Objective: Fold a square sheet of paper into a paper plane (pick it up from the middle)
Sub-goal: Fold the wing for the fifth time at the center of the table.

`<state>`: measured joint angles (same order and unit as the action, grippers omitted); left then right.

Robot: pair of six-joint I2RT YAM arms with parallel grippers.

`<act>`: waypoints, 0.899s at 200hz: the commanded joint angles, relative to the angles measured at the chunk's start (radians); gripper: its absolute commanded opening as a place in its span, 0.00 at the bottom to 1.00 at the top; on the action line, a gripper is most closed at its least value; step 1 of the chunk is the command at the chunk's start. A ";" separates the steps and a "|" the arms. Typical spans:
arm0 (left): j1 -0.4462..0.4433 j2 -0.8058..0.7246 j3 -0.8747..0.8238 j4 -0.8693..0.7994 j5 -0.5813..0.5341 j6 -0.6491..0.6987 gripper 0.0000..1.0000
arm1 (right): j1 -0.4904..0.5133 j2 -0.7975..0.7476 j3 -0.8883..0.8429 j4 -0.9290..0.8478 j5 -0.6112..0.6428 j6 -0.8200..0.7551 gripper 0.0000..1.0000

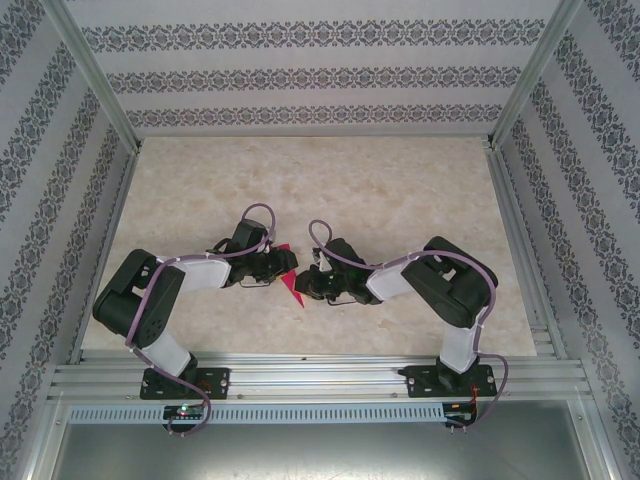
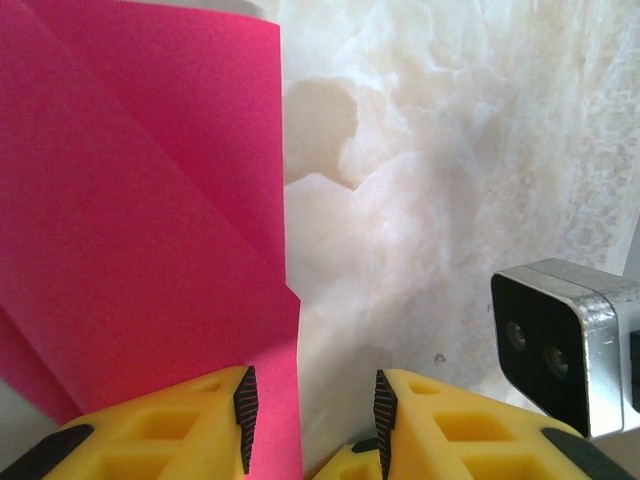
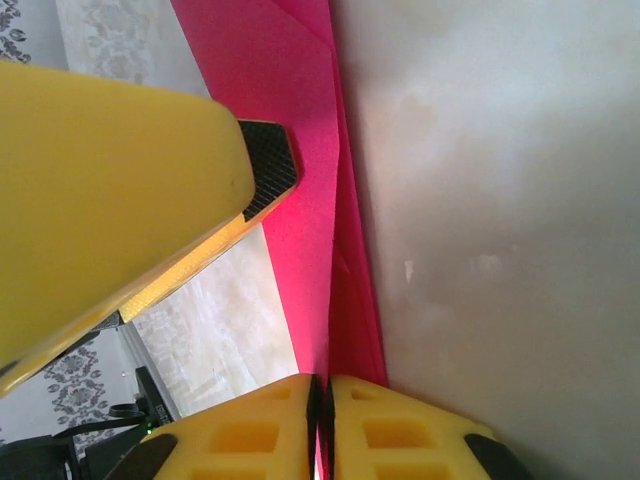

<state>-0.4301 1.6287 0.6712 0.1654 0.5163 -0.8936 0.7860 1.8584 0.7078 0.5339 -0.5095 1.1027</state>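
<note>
The square sheet of paper [image 1: 293,288] is magenta-pink and folded into layers with diagonal creases. It is held up between the two grippers at the middle of the table. My right gripper [image 3: 325,390] is shut on the sheet's [image 3: 300,130] lower edge, which runs up from between its pads. My left gripper [image 2: 312,400] is open. The right edge of the paper [image 2: 140,220] lies in its gap, close to the left pad [image 2: 246,405]. My left gripper's right finger also shows in the right wrist view, its black pad in front of the paper. From above, the left gripper [image 1: 277,267] and right gripper [image 1: 309,285] almost meet.
The beige marbled table [image 1: 400,200] stretches behind and to both sides of the arms. Patterned walls and aluminium rails [image 1: 320,375] close in the work area. The right arm's wrist camera [image 2: 560,345] sits close to the left gripper's right finger.
</note>
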 commanded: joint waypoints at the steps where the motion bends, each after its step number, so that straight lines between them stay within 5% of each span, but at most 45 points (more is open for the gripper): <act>1: 0.007 0.017 0.028 -0.017 -0.006 0.025 0.39 | 0.008 -0.038 0.002 -0.078 0.043 -0.046 0.19; 70: 0.007 0.023 0.040 -0.022 0.007 0.025 0.39 | 0.063 -0.127 0.111 -0.411 0.205 -0.276 0.35; 90: 0.006 0.025 0.044 -0.026 0.009 0.027 0.39 | 0.082 -0.112 0.160 -0.476 0.228 -0.325 0.51; 129: 0.005 0.027 0.048 -0.027 0.013 0.026 0.39 | 0.110 -0.103 0.207 -0.564 0.338 -0.378 0.51; 180: 0.005 0.025 0.051 -0.030 0.018 0.028 0.39 | 0.120 -0.052 0.235 -0.568 0.337 -0.399 0.46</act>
<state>-0.4301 1.6436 0.6949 0.1616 0.5213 -0.8894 0.8886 1.7756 0.9127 -0.0044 -0.2138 0.7361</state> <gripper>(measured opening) 0.387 0.476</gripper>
